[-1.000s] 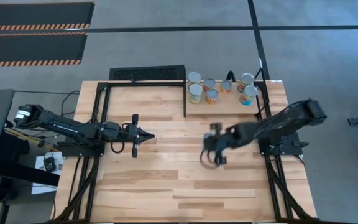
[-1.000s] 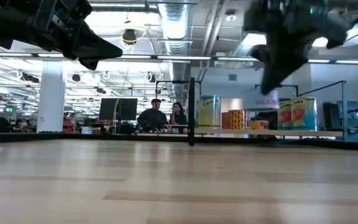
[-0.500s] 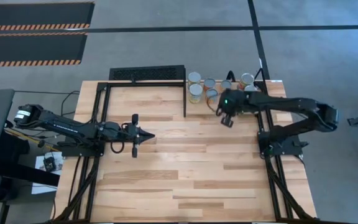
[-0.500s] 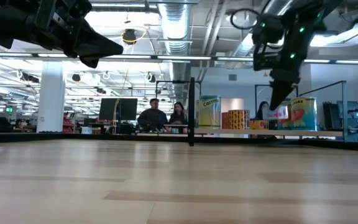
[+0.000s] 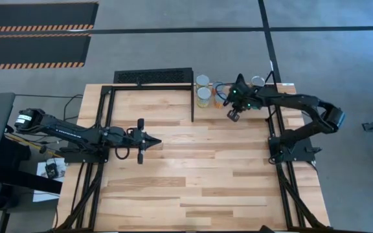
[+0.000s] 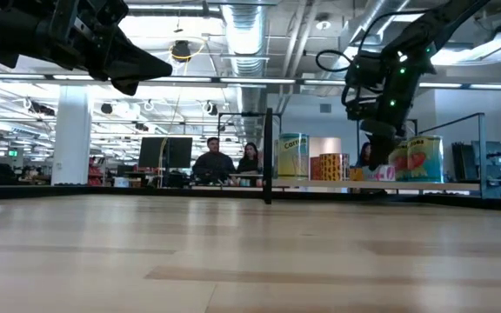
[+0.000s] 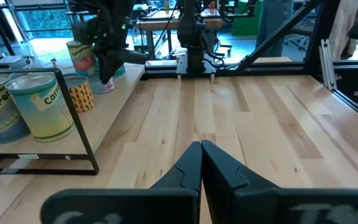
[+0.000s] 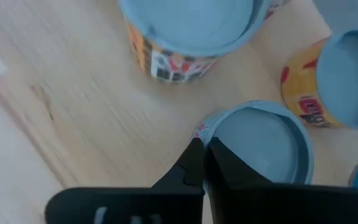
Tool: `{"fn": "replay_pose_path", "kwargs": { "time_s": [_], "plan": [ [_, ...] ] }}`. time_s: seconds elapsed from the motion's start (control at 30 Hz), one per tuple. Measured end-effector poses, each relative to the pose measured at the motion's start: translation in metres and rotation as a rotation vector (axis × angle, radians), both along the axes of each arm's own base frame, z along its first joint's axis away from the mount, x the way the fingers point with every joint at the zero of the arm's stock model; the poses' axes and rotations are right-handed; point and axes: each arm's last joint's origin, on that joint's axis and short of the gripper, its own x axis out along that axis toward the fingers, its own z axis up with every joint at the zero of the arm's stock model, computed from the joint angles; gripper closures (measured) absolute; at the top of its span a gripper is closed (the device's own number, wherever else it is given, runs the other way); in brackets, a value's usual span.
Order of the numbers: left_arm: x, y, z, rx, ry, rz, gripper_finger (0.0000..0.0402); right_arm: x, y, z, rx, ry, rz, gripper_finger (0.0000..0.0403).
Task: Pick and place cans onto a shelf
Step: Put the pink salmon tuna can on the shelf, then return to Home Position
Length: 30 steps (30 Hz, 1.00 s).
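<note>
Several cans with silver tops stand on the light-wood shelf [image 5: 283, 97] at the table's far right, among them two at its left end [image 5: 204, 96]. My right gripper [image 8: 204, 163] is shut and points down over the near rim of a can with a pink-and-white label [image 8: 260, 146], between a checkered can [image 8: 188, 37] and an orange can [image 8: 334, 81]. In the low view it [image 6: 379, 155] hangs just above that can [image 6: 381, 172]. My left gripper [image 5: 155, 141] is shut and empty, above the table's left middle. My right gripper's shut fingertips [image 8: 194, 163] stand at the near rim [image 8: 211, 127] of the pink-and-white can, coming from above and pointing down. I cannot tell whether they touch it. The can stands upright on the shelf.
A black bar [image 5: 193, 97] of the shelf frame stands just left of the cans. A black perforated panel [image 5: 153, 76] lies at the far left. Black frame rails run along both table sides [image 5: 283, 175]. Bare wooden tabletop [image 5: 193, 175] lies between the arms. People sit in the room behind [image 6: 220, 161].
My right gripper has swung from the table's middle toward the far edge to the cans on the shelf, then sunk a little over the pink-and-white can.
</note>
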Motion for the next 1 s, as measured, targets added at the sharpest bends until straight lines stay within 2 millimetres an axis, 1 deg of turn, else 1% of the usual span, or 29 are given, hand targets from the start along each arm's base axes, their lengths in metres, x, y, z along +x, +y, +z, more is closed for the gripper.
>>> {"fn": "replay_pose_path", "kwargs": {
  "time_s": [0.2, 0.47, 0.6, 0.7, 0.77, 0.87, 0.97, 1.0],
  "plan": [
    [0.000, 0.000, 0.000, -0.007, 0.000, 0.001, 0.0401, 0.001, -0.003, 0.002, -0.020, -0.033, -0.015, 0.0372],
    [0.000, 0.000, 0.000, -0.007, -0.003, 0.001, 0.0401, -0.001, -0.006, 0.003, -0.026, -0.036, -0.042, 0.0328],
    [-0.001, 0.000, 0.002, 0.006, -0.019, -0.001, 0.0401, -0.005, -0.002, 0.013, -0.062, -0.049, -0.041, 0.0309],
    [-0.001, 0.000, 0.003, 0.009, -0.022, -0.002, 0.0401, -0.010, 0.006, 0.026, -0.086, -0.079, -0.026, 0.0305],
    [-0.004, 0.000, 0.001, 0.009, -0.038, -0.017, 0.0401, -0.011, 0.015, 0.036, -0.106, -0.109, 0.003, 0.0311],
    [-0.011, 0.003, -0.006, -0.006, -0.071, -0.048, 0.0401, -0.007, 0.034, 0.047, -0.142, -0.184, 0.083, 0.0340],
    [-0.019, 0.009, -0.010, -0.034, -0.096, -0.042, 0.0401, -0.001, 0.055, 0.050, -0.180, -0.320, 0.219, 0.0385],
    [-0.021, 0.012, -0.010, -0.040, -0.100, -0.037, 0.0401, 0.001, 0.062, 0.050, -0.183, -0.367, 0.263, 0.0392]
  ]
}}
